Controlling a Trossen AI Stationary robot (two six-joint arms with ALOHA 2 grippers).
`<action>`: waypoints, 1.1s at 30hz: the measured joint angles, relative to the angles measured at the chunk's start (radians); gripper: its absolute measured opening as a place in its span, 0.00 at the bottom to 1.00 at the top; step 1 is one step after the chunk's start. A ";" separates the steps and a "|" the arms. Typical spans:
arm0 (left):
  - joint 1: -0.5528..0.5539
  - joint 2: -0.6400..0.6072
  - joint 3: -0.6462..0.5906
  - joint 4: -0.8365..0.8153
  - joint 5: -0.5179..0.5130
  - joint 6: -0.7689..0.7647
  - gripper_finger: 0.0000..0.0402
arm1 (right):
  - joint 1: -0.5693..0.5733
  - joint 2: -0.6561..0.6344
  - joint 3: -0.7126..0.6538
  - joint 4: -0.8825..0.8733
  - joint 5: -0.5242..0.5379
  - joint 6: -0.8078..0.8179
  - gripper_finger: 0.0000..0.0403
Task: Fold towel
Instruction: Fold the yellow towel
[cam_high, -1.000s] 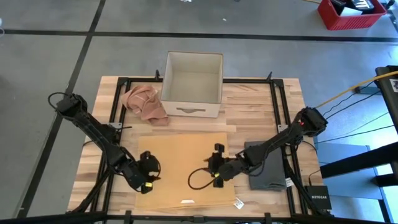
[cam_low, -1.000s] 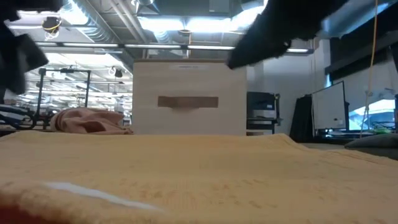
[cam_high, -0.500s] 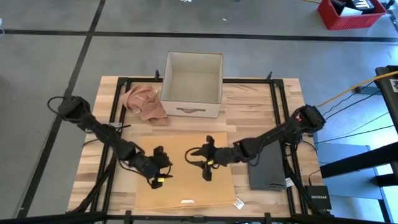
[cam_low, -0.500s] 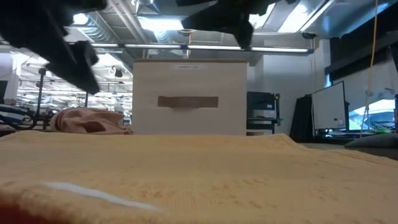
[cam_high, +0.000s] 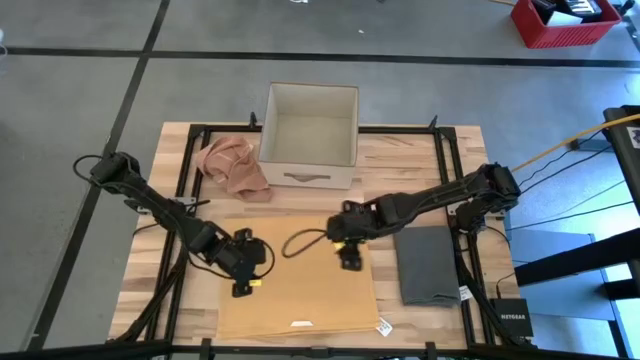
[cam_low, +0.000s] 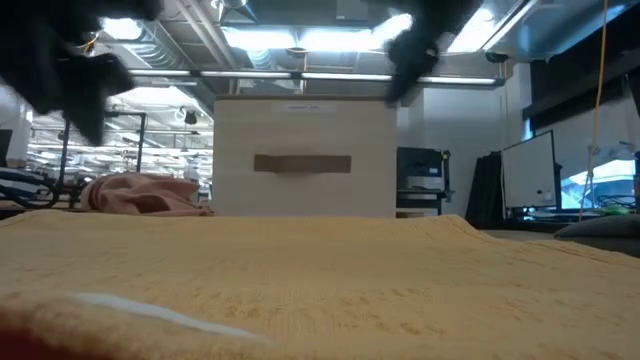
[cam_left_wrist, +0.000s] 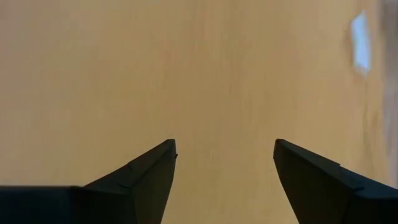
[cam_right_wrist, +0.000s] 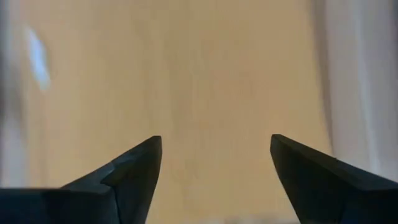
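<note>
The towel (cam_high: 295, 278) lies flat on the table (cam_high: 400, 160), a tan rectangle just in front of the box (cam_high: 310, 122), which stands open-topped at the table's far middle. A small white tag (cam_high: 300, 324) shows on the towel's near edge, the side farthest from the box.

The left gripper (cam_high: 248, 262) hovers over the towel's left part, in front of the box and off toward its left corner. In the left wrist view its two fingers (cam_left_wrist: 143, 177) are spread wide with bare tan cloth between them — nothing is pinched. The right gripper (cam_high: 348, 243) is over the towel's right edge, in front of the box's right corner. Its fingers (cam_right_wrist: 134, 171) are likewise spread apart over the cloth, holding nothing; a black cable loops from it across the towel toward the middle.

A crumpled pink cloth (cam_high: 232, 166) lies just left of the box, touching or nearly touching its front-left corner. A grey folded cloth (cam_high: 428, 264) lies well to the right of the box and nearer the front, just beside the towel's right edge.

From the low view the towel (cam_low: 300, 280) fills the foreground — the box (cam_low: 305, 157) rises behind it, the pink cloth (cam_low: 145, 193) to the box's left.
</note>
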 joint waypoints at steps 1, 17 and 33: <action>-0.014 0.000 -0.001 -0.024 0.001 -0.026 0.65 | 0.007 0.000 -0.008 -0.059 0.001 0.006 0.76; -0.200 0.018 -0.002 -0.089 -0.021 -0.216 0.65 | 0.150 0.002 -0.358 0.276 0.009 0.026 0.67; -0.254 0.094 -0.002 -0.129 -0.021 -0.219 0.65 | 0.142 0.111 -0.418 0.335 0.038 0.002 0.64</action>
